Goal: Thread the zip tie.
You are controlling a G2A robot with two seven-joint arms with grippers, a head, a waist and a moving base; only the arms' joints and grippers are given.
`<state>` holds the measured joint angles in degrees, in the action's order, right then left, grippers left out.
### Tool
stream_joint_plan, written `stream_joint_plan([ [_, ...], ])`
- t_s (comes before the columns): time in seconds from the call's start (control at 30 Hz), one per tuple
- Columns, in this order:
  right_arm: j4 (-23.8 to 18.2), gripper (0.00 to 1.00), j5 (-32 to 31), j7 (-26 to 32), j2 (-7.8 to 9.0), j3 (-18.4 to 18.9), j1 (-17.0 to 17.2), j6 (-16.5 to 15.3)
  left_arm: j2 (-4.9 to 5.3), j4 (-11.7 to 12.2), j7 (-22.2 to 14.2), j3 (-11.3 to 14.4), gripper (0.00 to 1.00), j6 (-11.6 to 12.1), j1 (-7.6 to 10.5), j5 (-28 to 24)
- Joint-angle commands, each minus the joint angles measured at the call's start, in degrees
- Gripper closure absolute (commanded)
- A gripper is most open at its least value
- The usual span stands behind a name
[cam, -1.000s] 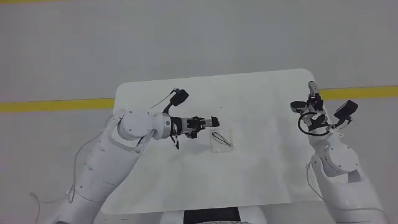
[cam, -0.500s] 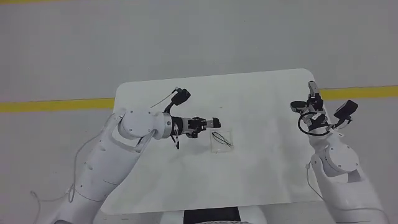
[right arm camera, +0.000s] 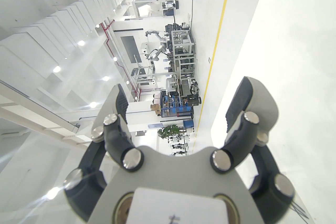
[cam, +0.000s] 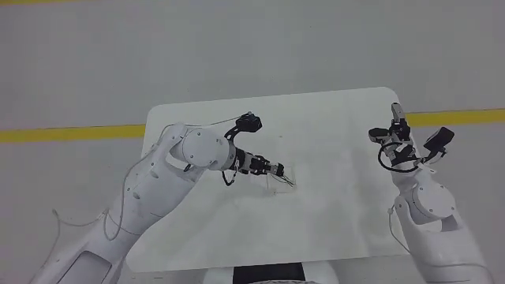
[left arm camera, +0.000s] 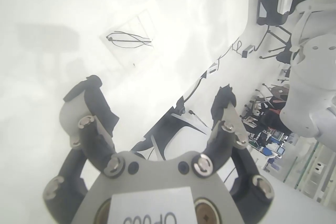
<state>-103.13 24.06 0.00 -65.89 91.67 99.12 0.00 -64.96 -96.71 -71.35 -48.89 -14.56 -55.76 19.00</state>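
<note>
One zip tie [left arm camera: 128, 40], a loop of thin black strands, lies on one pale square sheet [left arm camera: 123, 54] near the middle of the tabletop [cam: 331, 221]. I cannot tell whether the strands belong to one tie or several. There are two grippers. The left gripper [left arm camera: 157, 86] hangs just beside the tie, its fingers spread wide with nothing between them. The right gripper [right arm camera: 182, 86] sits by the tabletop's right edge near the far corner, likewise wide apart and empty.
</note>
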Motion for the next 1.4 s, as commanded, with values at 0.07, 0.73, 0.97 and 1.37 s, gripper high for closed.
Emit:
stream_joint_plan([
  [0.07, 0.0, 0.0, 0.0, 0.0, 0.0, 0.0, 0.0, 0.0, -0.05, -0.4, 0.1, 0.3, 0.0, 0.5, 0.2, 0.2],
  [0.73, 0.0, 0.0, 0.0, 0.0, 0.0, 0.0, 0.0, 0.0, -4.76, 9.1, -4.1, 15.3, 0.0, 3.6, 13.43, 3.1],
  [0.97, 0.0, 0.0, 0.0, 0.0, 0.0, 0.0, 0.0, 0.0, -4.76, 9.1, -4.1, 15.3, 0.0, 3.6, 13.43, 3.1],
  [1.37, 0.0, 0.0, 0.0, 0.0, 0.0, 0.0, 0.0, 0.0, -5.26, 9.4, -2.9, 16.1, 0.0, 2.7, 13.96, 2.1],
])
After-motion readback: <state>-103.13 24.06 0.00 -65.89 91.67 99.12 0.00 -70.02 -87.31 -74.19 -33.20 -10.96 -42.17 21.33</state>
